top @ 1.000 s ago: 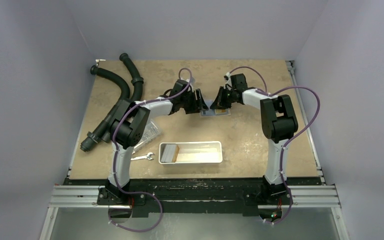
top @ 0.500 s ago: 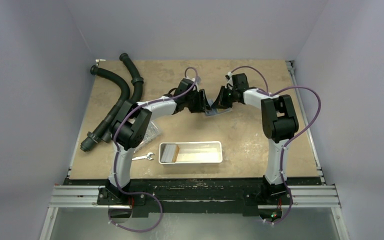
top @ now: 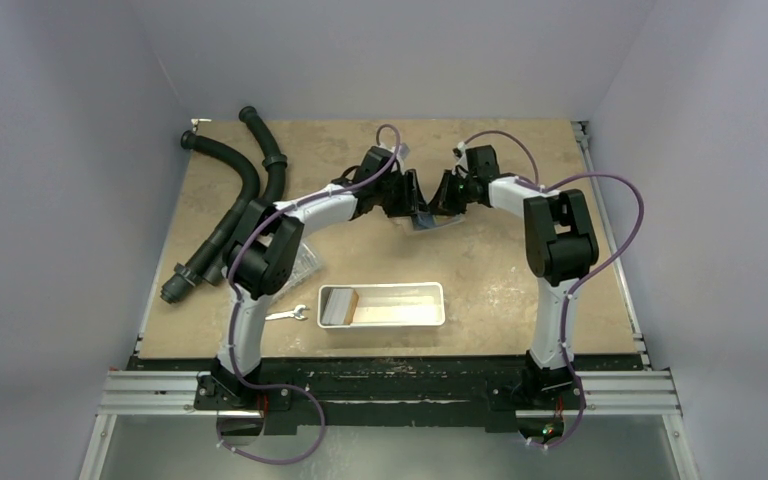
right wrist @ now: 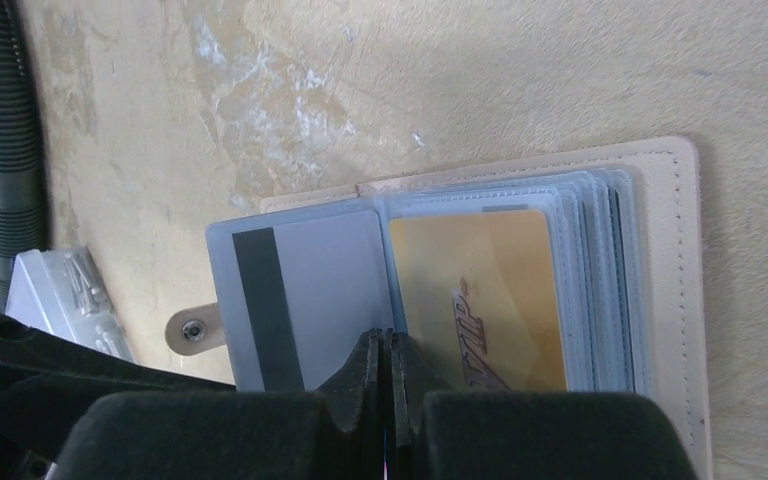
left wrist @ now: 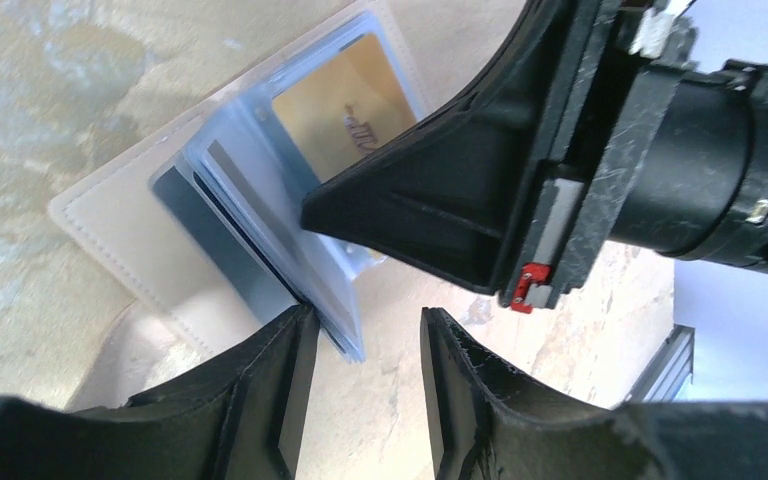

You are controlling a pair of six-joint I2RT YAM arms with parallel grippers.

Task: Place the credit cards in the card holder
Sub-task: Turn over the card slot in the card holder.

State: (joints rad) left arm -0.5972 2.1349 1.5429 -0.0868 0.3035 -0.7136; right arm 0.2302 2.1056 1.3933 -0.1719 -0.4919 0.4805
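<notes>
Right pincer presses card holder holding cards.

A tan, mottled worktop with whitish scuffs spreads out beneath the left end effector and the right end effector. Beyond them rises a plain, pale grey-lilac back wall. A left wall of the same colour stands well out past the left end effector, and a right wall well out past the right one. A metal side rail edges the worktop on the right end effector's side. Nearer than both, an aluminium rail runs along the front edge, with a dull grey panel below it. The light is even and soft, and the shadows are faint.
</notes>
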